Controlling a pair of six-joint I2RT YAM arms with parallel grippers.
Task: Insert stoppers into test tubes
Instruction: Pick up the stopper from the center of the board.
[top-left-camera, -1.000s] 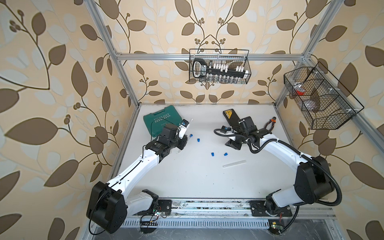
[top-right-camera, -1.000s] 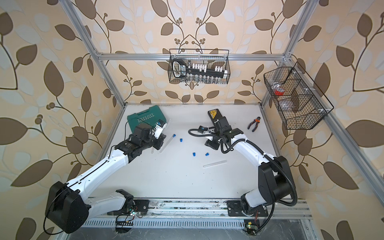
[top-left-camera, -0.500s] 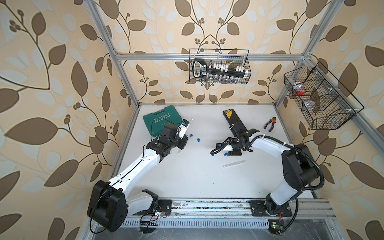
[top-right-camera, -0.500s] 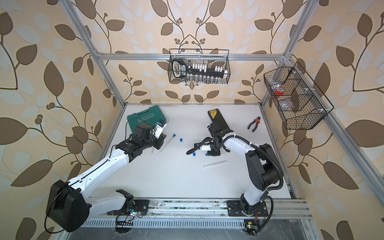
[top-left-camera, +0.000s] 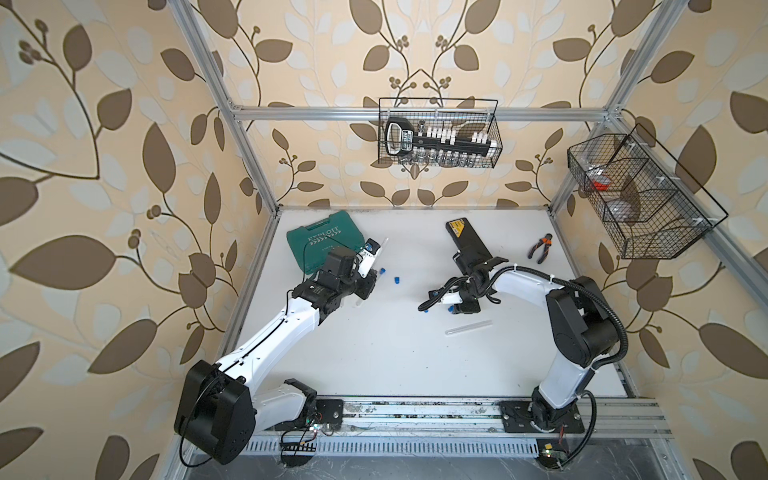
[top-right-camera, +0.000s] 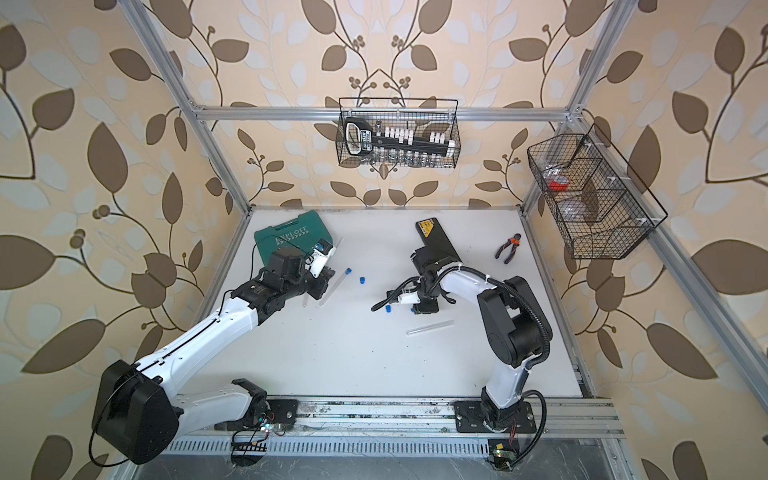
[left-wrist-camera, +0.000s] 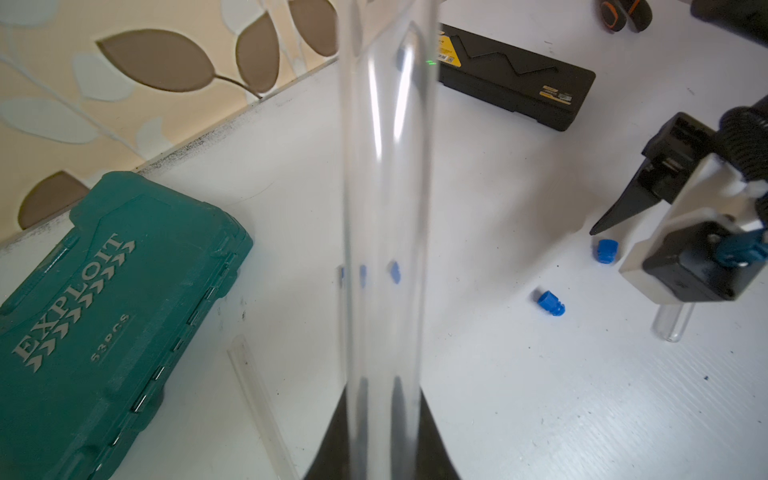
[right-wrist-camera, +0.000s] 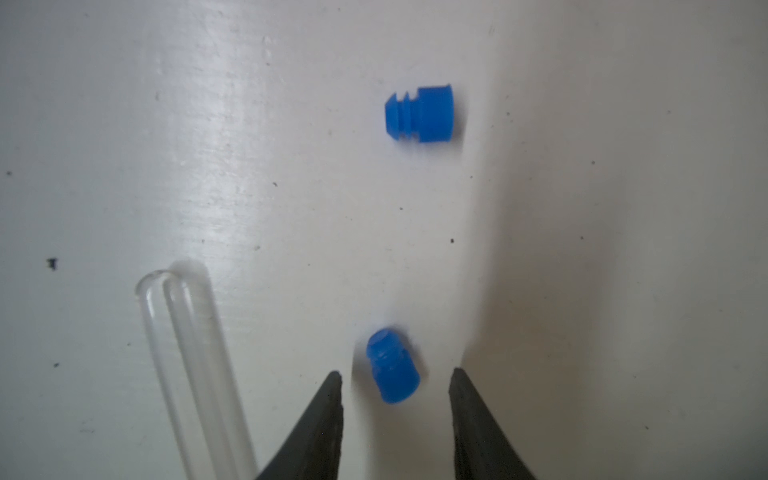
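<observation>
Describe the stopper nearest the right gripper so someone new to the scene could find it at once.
Find the long black case at the back of the white table; the right gripper hangs just in front of it. The stopper is the blue plug lying between the open fingertips, touched by neither. Its twin lies clear of the jaws, beyond the tips.

The right pincer (right-wrist-camera: 397, 372) has swung down to straddle a blue stopper (right-wrist-camera: 392, 368), its jaws narrowing

Leaf-patterned wallpaper (top-left-camera: 124, 124) surrounds a white table (top-left-camera: 395, 365) framed by aluminium rails (top-left-camera: 311, 111).
</observation>
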